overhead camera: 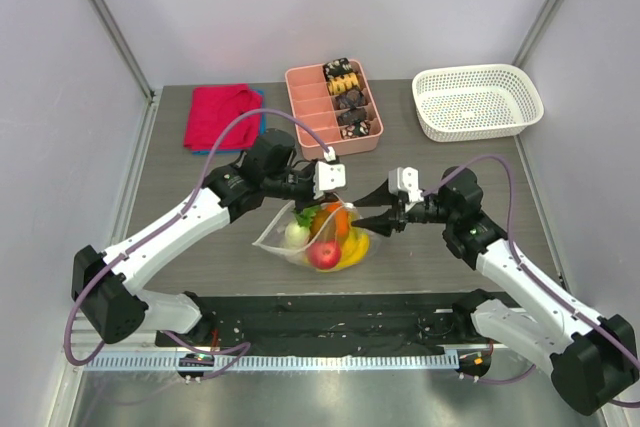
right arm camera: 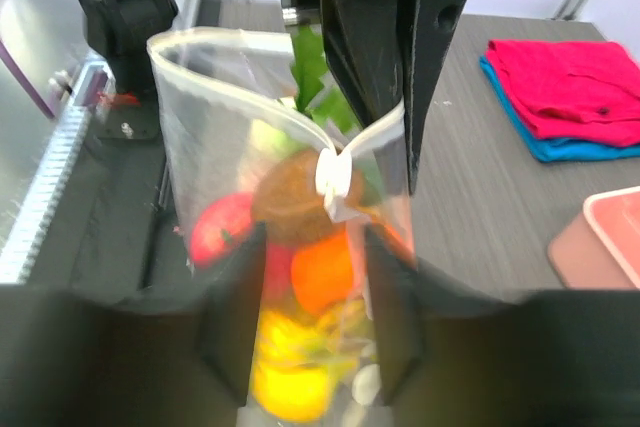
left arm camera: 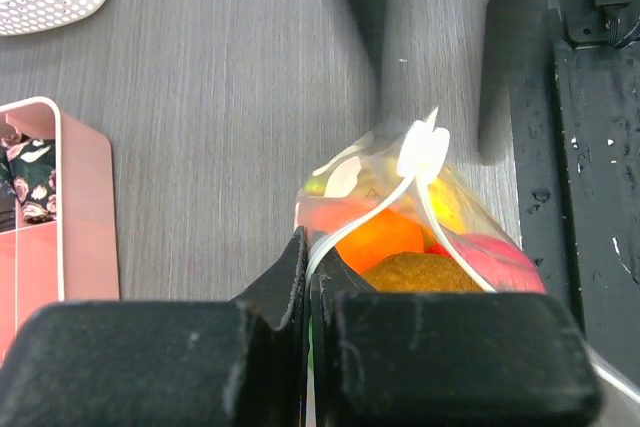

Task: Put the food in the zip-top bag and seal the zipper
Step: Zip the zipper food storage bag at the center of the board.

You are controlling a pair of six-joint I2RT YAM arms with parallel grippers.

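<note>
Food (overhead camera: 325,245) is already in, apple, orange and bananas bulging inside the zip-top bag (overhead camera: 275,239), which stands at the centre of the top view on the grey table (overhead camera: 200,207). Your left gripper (left arm camera: 308,282) is clenched tight on the bag's top edge, nipping the pale zipper (left arm camera: 360,223) at the bottom of its own wrist view. Your right gripper (right arm camera: 315,327) straddles the bag from the opposite side, one of its fingers (right arm camera: 235,317) on each flank with the jaws partly apart; you can't tell whether they press the plastic. The mouth gapes in the right wrist view, upper left.
</note>
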